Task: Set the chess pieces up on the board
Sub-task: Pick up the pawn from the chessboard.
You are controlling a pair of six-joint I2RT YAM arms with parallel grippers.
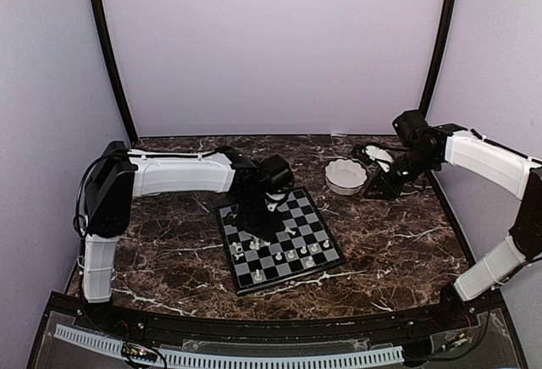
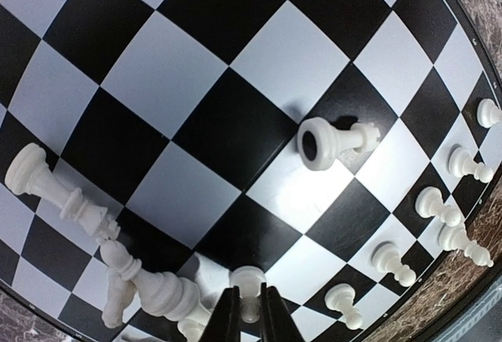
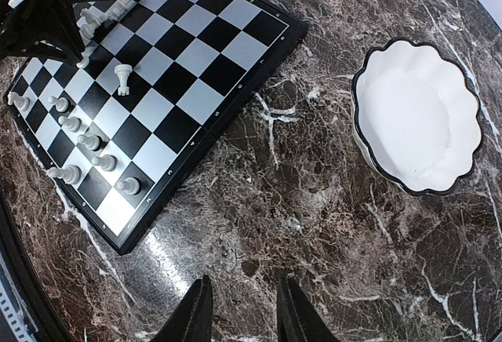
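The black and silver board (image 1: 306, 210) lies mid-table. My left gripper (image 2: 249, 312) is low over its middle, shut on a small cream pawn (image 2: 249, 279) held by its stem. Two larger pieces (image 2: 56, 190) (image 2: 161, 289) lie tipped just left of it. A rook (image 2: 333, 140) lies on its side mid-board. Several pawns (image 2: 392, 257) stand in a row along the board's edge, and they also show in the right wrist view (image 3: 78, 126). My right gripper (image 3: 241, 311) is open and empty above bare marble, just right of the bowl.
A white scalloped bowl (image 1: 345, 176) sits right of the board on the dark marble; it looks empty in the right wrist view (image 3: 416, 114). Purple walls enclose the table on three sides. My right gripper (image 1: 378, 184) hangs just right of the bowl.
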